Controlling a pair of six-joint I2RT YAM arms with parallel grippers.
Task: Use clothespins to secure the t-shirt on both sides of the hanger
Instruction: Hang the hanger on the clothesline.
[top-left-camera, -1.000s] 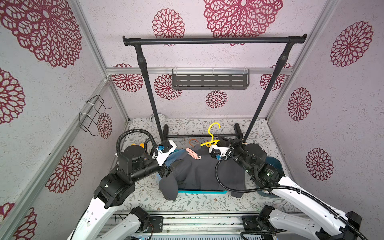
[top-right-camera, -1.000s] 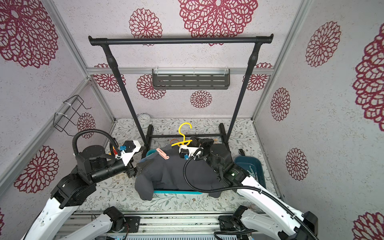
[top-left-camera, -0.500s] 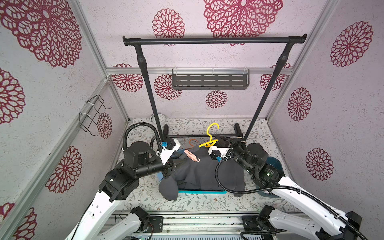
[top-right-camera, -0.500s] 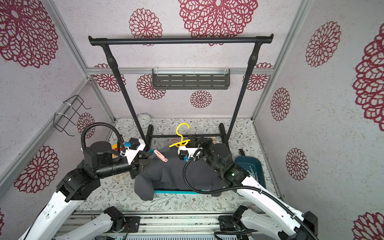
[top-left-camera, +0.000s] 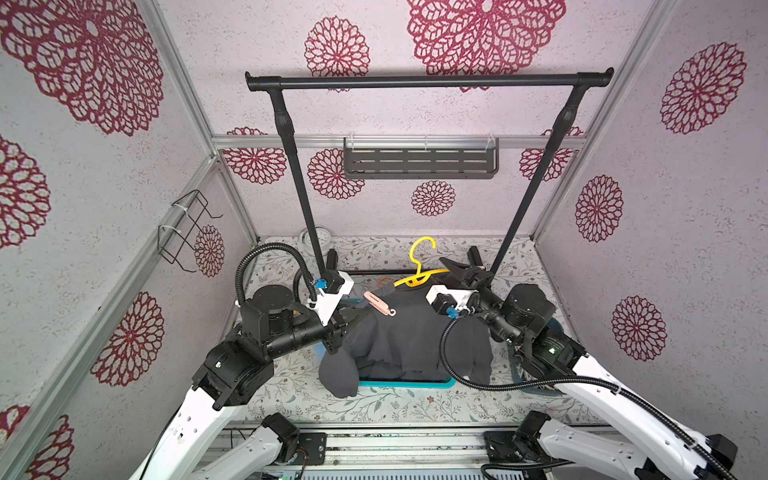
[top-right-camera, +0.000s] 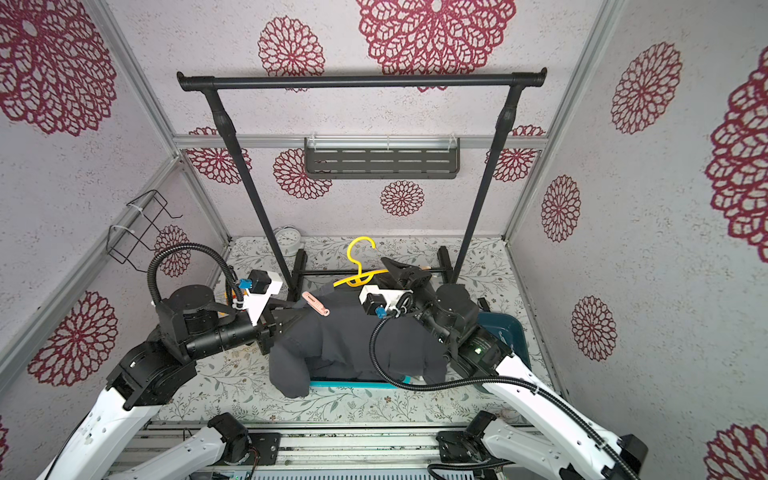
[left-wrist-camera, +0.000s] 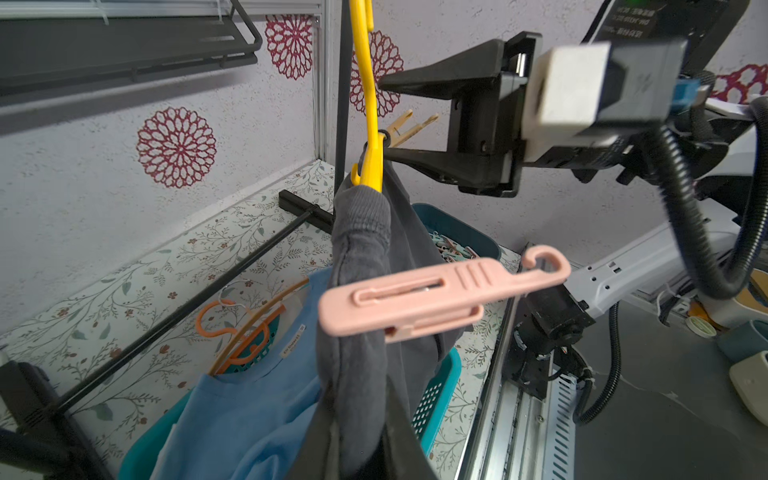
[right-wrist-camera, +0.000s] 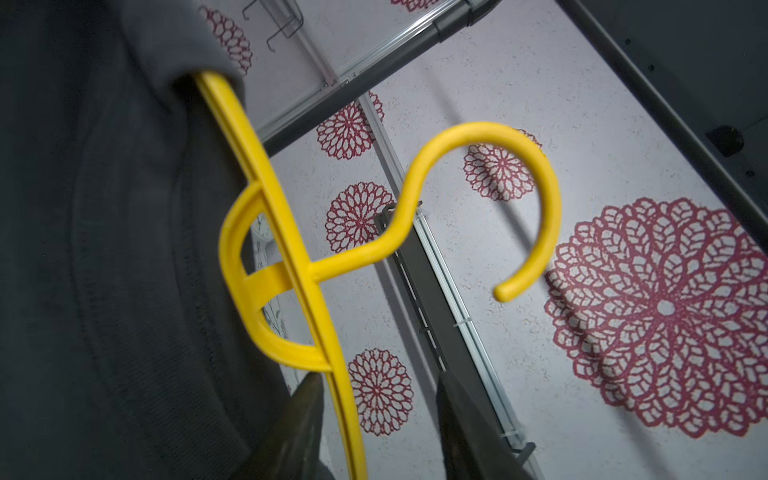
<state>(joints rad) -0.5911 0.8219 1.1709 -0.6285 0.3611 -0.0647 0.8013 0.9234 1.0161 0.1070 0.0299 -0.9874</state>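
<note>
A dark grey t-shirt hangs on a yellow hanger above the basket. One pink clothespin is clipped on its left shoulder. My left gripper is shut on the shirt fabric just outside that pin. My right gripper stands open at the neck, with the hanger's yellow arm between its fingers, close to one of them. A peach clothespin shows just beyond those fingers; what it grips is hidden.
A teal basket under the shirt holds a blue t-shirt and an orange hanger. A dark teal bin of clothespins stands at the right. The black clothes rack rises behind, with an alarm clock at its left foot.
My left gripper has moved in toward the shirt's left shoulder and closed on the fabric. My right gripper has opened around the hanger's arm.
</note>
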